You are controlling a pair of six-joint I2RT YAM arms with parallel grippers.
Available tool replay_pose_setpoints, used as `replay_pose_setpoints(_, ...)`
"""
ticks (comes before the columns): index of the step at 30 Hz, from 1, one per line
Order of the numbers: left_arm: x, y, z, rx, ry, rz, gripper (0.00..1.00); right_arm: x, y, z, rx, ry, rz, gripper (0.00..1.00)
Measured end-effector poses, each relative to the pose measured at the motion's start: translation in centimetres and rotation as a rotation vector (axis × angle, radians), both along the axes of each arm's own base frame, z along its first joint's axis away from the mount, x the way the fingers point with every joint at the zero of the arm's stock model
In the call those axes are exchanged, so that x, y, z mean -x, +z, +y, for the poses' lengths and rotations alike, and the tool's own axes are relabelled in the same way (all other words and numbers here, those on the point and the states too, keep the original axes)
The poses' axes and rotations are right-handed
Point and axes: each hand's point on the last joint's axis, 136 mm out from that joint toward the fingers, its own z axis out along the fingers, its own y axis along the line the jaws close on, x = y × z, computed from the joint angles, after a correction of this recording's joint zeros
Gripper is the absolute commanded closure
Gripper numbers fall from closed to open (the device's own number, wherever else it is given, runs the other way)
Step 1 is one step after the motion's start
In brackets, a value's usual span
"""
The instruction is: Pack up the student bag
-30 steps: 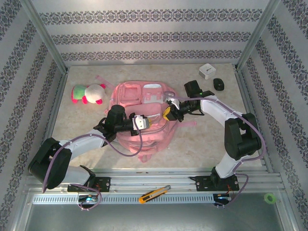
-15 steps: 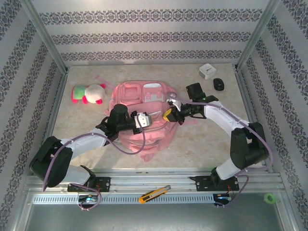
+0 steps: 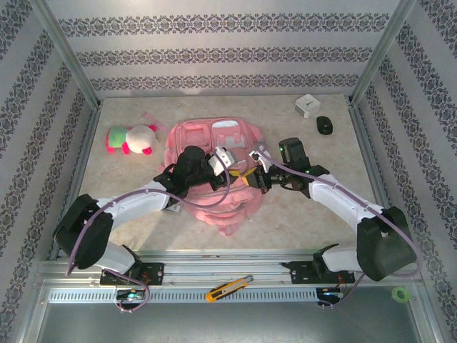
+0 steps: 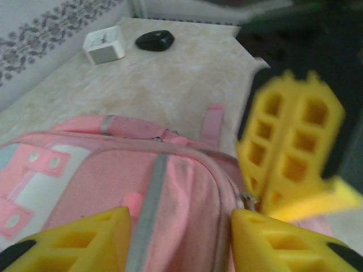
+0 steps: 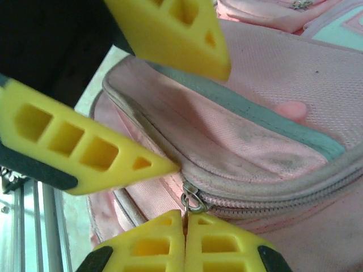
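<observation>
At the middle of the tabletop (image 3: 285, 114), lying flat with zipped front pockets upward: student bag (image 3: 193, 136), pink with white patches. Over its right part, both arms meeting. Fingertips of the right end effector (image 5: 184, 226) pressed together, pinching the metal zipper pull (image 5: 190, 201) at the end of a curved zip along a pocket edge. Close against it, the left end effector (image 4: 178, 221), its yellow fingers (image 4: 74, 241) spread apart, one on either side of a grey-trimmed pocket seam, low over the pink fabric; touching it or not, hard to tell in the blurred wrist view. Left of the bag and apart from it: plush toy (image 3: 132, 139), pink, green and white. At the far right corner: small white box (image 3: 307, 106), with a black oval item (image 3: 325, 125) near it. On the metal rail (image 3: 285, 289) between the arm bases, at the near edge: yellow box cutter (image 3: 228, 288).
</observation>
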Motion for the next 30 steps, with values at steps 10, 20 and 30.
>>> replay_pose_setpoints(10, -1.8, 3.8, 10.7, 0.188, 0.555, 0.292, 0.37, 0.7, -0.7, 0.3, 0.000, -0.128, 0.079, 1.00)
replay_pose_setpoints(20, 1.8, -6.7, 14.8, 0.241, 0.810, 0.698, 0.49, 1.0, -1.0, 1.0, 0.042, -0.202, 0.076, 1.00)
replay_pose_setpoints(30, 1.6, -8.4, 13.2, 0.406, 0.850, 0.894, 0.84, 1.5, -1.8, 1.7, 0.089, -0.248, 0.088, 1.00)
